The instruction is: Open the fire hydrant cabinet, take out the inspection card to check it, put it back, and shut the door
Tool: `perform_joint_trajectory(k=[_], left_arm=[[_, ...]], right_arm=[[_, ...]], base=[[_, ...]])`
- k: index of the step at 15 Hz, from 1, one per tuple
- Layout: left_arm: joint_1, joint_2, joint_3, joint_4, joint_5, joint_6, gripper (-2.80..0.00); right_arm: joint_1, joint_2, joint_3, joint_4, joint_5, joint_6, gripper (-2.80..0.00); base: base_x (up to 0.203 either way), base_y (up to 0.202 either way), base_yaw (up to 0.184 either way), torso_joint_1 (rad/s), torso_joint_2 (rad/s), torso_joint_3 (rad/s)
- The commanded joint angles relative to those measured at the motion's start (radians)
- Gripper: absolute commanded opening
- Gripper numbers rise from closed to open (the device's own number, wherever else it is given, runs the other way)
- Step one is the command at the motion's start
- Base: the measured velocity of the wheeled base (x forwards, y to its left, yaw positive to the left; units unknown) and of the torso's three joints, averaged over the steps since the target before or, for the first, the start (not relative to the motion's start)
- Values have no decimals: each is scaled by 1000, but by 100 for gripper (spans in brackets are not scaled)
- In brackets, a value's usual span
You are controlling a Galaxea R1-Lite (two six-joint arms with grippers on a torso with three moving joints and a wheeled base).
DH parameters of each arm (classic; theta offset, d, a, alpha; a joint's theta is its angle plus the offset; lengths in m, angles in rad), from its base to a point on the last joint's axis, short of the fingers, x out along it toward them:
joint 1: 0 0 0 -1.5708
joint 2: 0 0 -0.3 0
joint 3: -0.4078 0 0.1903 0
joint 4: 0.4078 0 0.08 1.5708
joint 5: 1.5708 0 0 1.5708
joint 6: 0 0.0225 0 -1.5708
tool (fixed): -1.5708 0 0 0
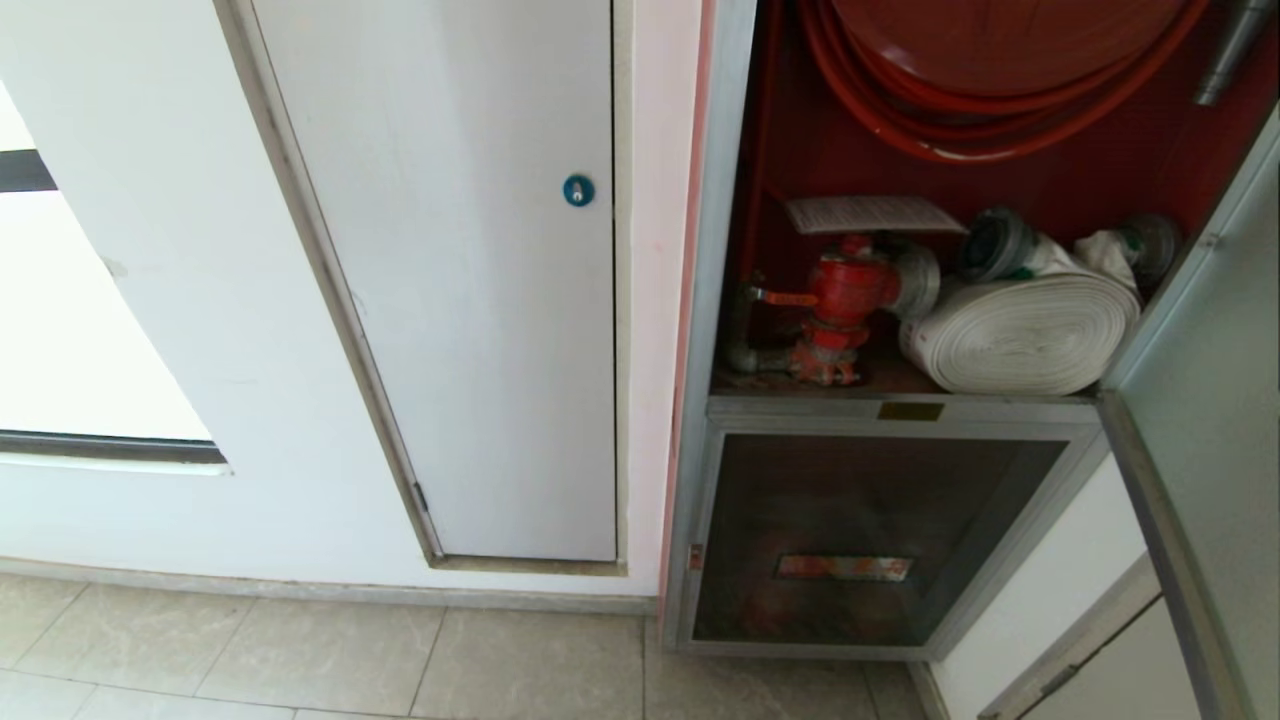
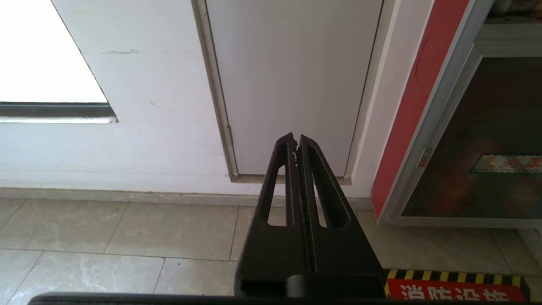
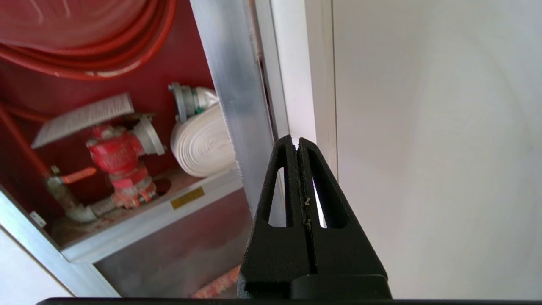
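Observation:
The fire hydrant cabinet (image 1: 722, 300) stands open, showing its red interior and red hose reel (image 1: 1000, 40). The inspection card (image 1: 870, 213), a pale printed sheet, lies flat on top of the red valve (image 1: 845, 290), beside the white rolled hose (image 1: 1020, 335). The door (image 1: 1215, 380) is swung out at the right. Neither gripper shows in the head view. My right gripper (image 3: 296, 140) is shut and empty, its tip in front of the silver frame post (image 3: 233, 84), to the right of the card (image 3: 84, 116) and valve (image 3: 116, 152). My left gripper (image 2: 295, 137) is shut and parked, pointing at the white wall panel.
A white panel (image 1: 480, 300) with a blue round lock (image 1: 578, 190) is left of the cabinet. Below the shelf are a brass plate (image 1: 910, 411) and a lower glass panel (image 1: 860, 540). A tiled floor (image 1: 300, 660) runs along the wall, with a red hazard-striped sign (image 2: 457, 290) on it.

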Motion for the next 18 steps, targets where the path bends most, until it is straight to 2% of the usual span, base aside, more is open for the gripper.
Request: perform_joint_trajectory(k=[1, 5, 9, 12, 15, 18], left_arm=[[0, 0, 14, 0, 0, 0, -280], [0, 0, 14, 0, -1, 0, -280], [0, 0, 14, 0, 0, 0, -280], [0, 0, 14, 0, 0, 0, -280], [0, 0, 14, 0, 0, 0, -280], [0, 0, 14, 0, 0, 0, -280]], right_arm=[[-3, -26, 0, -1, -6, 1, -280], [-10, 13, -6, -4, -25, 5, -280], [-73, 124, -47, -6, -66, 8, -280], [-80, 170, -49, -13, -33, 18, -280], [-71, 190, -44, -13, 71, 27, -280], [-66, 227, -44, -31, 108, 29, -280]], base=[[0, 0, 0, 0, 0, 0], [0, 0, 0, 0, 0, 0], [0, 0, 0, 0, 0, 0], [0, 0, 0, 0, 0, 0], [0, 0, 0, 0, 0, 0], [0, 0, 0, 0, 0, 0]])
